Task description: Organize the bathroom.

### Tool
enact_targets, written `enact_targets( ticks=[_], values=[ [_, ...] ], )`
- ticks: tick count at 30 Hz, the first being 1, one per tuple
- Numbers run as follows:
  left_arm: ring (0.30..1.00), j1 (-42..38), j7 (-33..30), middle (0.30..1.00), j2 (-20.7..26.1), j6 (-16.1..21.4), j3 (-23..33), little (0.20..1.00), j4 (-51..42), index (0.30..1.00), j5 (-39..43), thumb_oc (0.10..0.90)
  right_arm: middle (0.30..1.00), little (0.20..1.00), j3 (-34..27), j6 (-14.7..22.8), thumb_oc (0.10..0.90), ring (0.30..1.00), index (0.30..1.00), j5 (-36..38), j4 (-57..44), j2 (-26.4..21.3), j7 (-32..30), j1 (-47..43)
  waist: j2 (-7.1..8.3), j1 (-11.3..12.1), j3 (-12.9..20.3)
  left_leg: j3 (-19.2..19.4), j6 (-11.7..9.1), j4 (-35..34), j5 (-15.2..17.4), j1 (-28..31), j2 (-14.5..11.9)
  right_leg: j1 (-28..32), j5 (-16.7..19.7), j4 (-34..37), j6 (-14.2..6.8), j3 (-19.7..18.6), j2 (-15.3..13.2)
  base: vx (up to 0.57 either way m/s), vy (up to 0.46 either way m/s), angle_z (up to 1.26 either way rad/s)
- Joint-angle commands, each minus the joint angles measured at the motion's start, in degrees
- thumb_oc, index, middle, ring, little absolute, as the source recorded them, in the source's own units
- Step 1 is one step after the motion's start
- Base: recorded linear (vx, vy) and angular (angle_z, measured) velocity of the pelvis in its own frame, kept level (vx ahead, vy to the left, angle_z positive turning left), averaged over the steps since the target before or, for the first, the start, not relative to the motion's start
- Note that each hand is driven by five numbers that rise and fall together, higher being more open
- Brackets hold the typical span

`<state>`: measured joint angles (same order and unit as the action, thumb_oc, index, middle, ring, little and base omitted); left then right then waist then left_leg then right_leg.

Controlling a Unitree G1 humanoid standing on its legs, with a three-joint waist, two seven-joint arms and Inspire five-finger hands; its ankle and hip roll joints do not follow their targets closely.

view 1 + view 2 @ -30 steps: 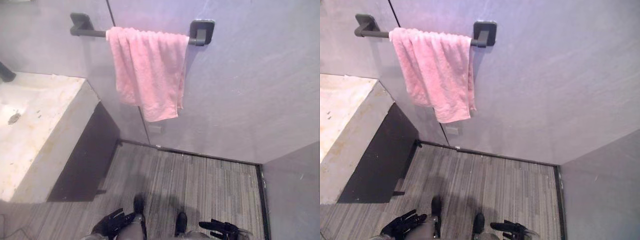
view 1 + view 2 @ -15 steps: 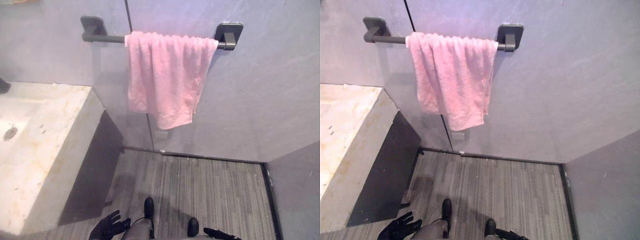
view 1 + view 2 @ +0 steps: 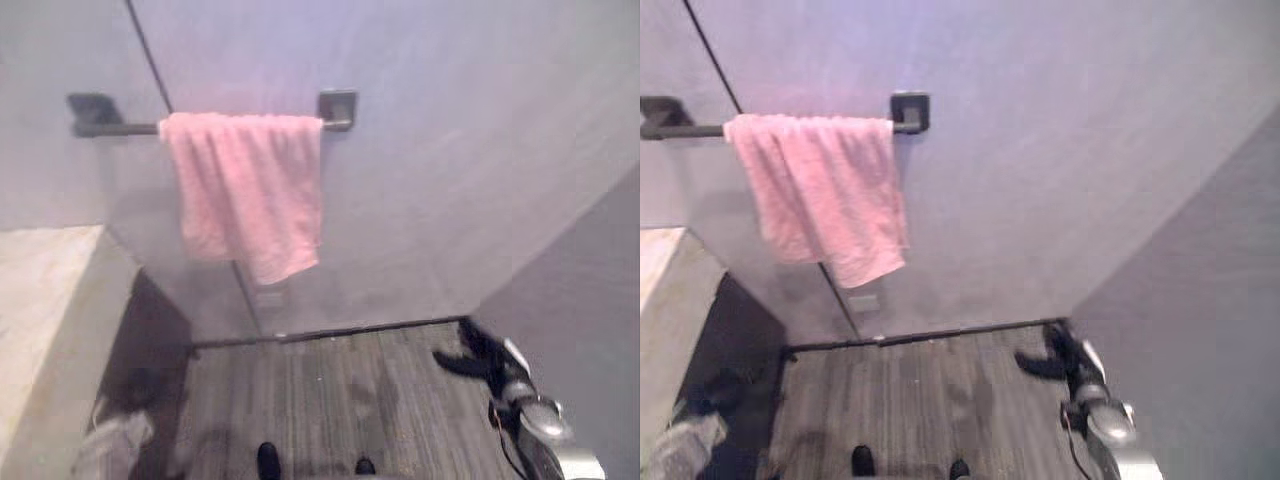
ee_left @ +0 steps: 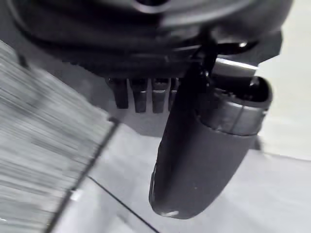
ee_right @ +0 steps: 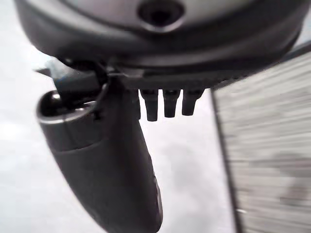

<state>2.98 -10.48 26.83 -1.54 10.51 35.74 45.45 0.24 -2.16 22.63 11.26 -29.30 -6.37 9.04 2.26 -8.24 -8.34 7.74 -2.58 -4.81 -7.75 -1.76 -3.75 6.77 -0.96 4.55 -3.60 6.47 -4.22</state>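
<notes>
On my right wrist view the right hand (image 5: 121, 165) had its fingers (image 5: 167, 104) straight and spread slightly apart, the thumb standing out beside them, with nothing in its hold; past them I saw only grey wall and a strip of striped floor. In the head views that same hand (image 3: 478, 355) hung low and well to the right of the towel rail, near the corner where the two walls met.

On my left wrist view the left hand (image 4: 199, 150) read the same way: fingers (image 4: 146, 94) extended in a row, thumb out, holding nothing. From the head camera I saw the left hand (image 3: 140, 388) only as a dark blur well below the rail, against the dark cabinet front (image 3: 155, 340) under the pale sink counter (image 3: 45, 300).

The pink towel (image 3: 250, 190) was draped over the dark towel rail (image 3: 110, 127), bunched toward the rail's right end, just short of the right bracket (image 3: 338, 105). It hung loose down the grey wall (image 3: 450, 150), its lower edge uneven, the middle hanging lowest. Neither hand touched it. The grey plank floor (image 3: 330, 390) lay below the rail.
</notes>
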Motion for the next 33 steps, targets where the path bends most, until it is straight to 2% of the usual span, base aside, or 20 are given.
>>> enact_targets(
  ticks=[1, 3, 4, 6, 10, 11, 15, 19, 25, 30, 33],
  values=[
    [0.900, -0.65, -5.86, 0.900, 2.14, 5.48, 5.54, 0.900, 2.57, 0.900, 1.69, 0.800, 0.900, 0.900, -7.65, 7.35, 0.800, 0.900, 0.900, -2.81, 4.68, -1.08, -6.63, 0.22, -1.57, 1.59, -0.01, 1.04, -1.04, 2.60, 2.51, 1.78, -3.98, -6.59, 5.61, 0.45, -0.11, -0.52, -1.64, 0.04, 0.034, -0.04],
    [0.900, 0.29, -6.24, 0.900, 1.86, 6.00, 6.97, 0.900, -4.87, 0.900, -2.59, 0.800, 0.900, 0.900, -12.25, 9.95, 0.800, 0.900, 0.900, -4.24, 0.24, -1.11, -8.79, 0.87, -1.82, 1.31, -0.05, 1.58, -1.16, 2.91, 2.69, 1.71, -4.16, -6.67, 5.63, 0.37, -0.13, -0.84, -1.60, 0.03, 0.040, -0.02],
    [0.900, 0.46, -6.37, 0.900, 1.77, 6.30, 7.08, 0.900, -5.61, 0.900, -4.07, 0.800, 0.900, 0.900, -12.65, 10.42, 0.800, 0.900, 0.900, -4.04, -0.11, -1.14, -8.65, 0.96, -1.88, 1.31, -0.08, 1.61, -1.17, 2.92, 2.69, 1.71, -4.18, -6.68, 5.63, 0.33, -0.14, -0.88, -1.60, 0.03, 0.032, -0.05],
    [0.900, 0.29, -6.74, 0.900, 2.73, 3.53, 7.08, 0.900, -12.75, 0.900, -8.56, 0.800, 0.900, 0.900, -14.66, 10.23, 0.800, 0.900, 0.900, -4.05, -3.03, -1.87, -8.58, -0.20, -2.07, 1.43, -0.18, 1.73, -1.30, 2.92, 2.73, 1.79, -4.41, -6.46, 5.42, 0.34, -0.10, -0.97, -1.59, 0.05, 0.011, -0.03],
    [0.900, 0.68, -4.87, 0.900, 4.30, 1.96, 6.16, 0.900, -18.53, 0.900, -15.68, 0.800, 0.900, 0.900, -14.83, 7.56, 0.800, 0.900, 0.900, -2.72, -5.87, -3.43, -5.80, -1.93, -2.25, 1.97, -0.23, 1.54, -1.45, 3.15, 2.49, 1.91, -4.46, -5.85, 5.30, 0.36, 0.12, -1.26, -1.48, 0.06, -0.010, -0.01],
    [0.900, 0.62, -3.18, 0.900, 5.35, 2.37, 5.75, 0.900, -20.57, 0.900, -17.48, 0.800, 0.900, 0.900, -14.45, 6.53, 0.800, 0.900, 0.900, -3.28, -6.71, -3.82, -3.25, -2.61, -2.27, 2.13, -0.16, 1.55, -1.56, 3.14, 2.40, 2.00, -4.47, -5.65, 5.20, 0.31, 0.14, -1.25, -1.51, 0.07, -0.021, 0.06],
    [0.900, -0.85, 3.40, 0.900, 9.93, 4.78, 3.32, 0.900, -25.57, 0.900, -27.14, 0.800, 0.900, 0.900, -12.48, 4.05, 0.800, 0.900, 0.900, -4.05, -9.09, -6.15, -0.03, -4.82, -2.41, 2.12, -0.05, 2.04, -1.73, 2.89, 2.22, 2.30, -4.63, -5.60, 5.29, 0.07, 0.18, -1.66, -1.56, 0.03, -0.016, 0.04],
    [0.900, -4.25, 9.66, 0.900, 16.09, 8.74, -1.49, 0.900, -29.14, 0.900, -34.41, 0.800, 0.900, 0.900, -9.60, 3.81, 0.800, 0.900, 0.900, -4.64, -9.22, -9.55, 4.34, -8.92, -3.14, 2.12, -0.02, 2.76, -2.04, 1.93, 1.78, 2.73, -4.78, -6.18, 5.42, -0.29, -0.07, -2.15, -1.63, 0.00, 0.000, 0.00],
    [0.900, -8.67, 8.82, 0.900, 19.45, 10.01, -5.47, 0.900, -30.92, 0.900, -34.53, 0.800, 0.900, 0.900, -4.57, 3.40, 0.800, 0.900, 0.900, -6.17, -9.88, -12.02, 5.40, -14.93, -3.96, 2.70, 0.18, 2.97, -2.14, 0.85, 1.59, 3.50, -4.46, -6.01, 5.35, -0.14, -0.23, -2.19, -1.86, 0.00, 0.000, 0.00],
    [0.900, -9.52, 7.97, 0.900, 19.85, 9.83, -5.04, 0.900, -32.55, 0.900, -32.62, 0.800, 0.900, 0.900, -1.40, 1.96, 0.800, 0.900, 0.900, -8.17, -11.82, -12.51, 6.07, -17.86, -4.08, 3.39, 0.84, 2.88, -2.15, 0.38, 1.68, 4.11, -4.24, -5.56, 5.30, 0.24, -0.28, -2.01, -2.05, 0.00, 0.000, 0.00],
    [0.900, -9.04, 4.67, 0.900, 18.48, 7.18, -3.57, 0.900, -33.87, 0.900, -30.84, 0.800, 0.900, 0.900, 1.23, -0.22, 0.800, 0.900, 0.900, -9.53, -13.46, -12.70, 7.29, -20.19, -4.05, 4.11, 1.29, 2.53, -2.24, 0.32, 1.79, 4.27, -4.14, -5.29, 5.14, 0.33, -0.19, -1.87, -2.11, 0.00, 0.000, 0.00]
  ],
)
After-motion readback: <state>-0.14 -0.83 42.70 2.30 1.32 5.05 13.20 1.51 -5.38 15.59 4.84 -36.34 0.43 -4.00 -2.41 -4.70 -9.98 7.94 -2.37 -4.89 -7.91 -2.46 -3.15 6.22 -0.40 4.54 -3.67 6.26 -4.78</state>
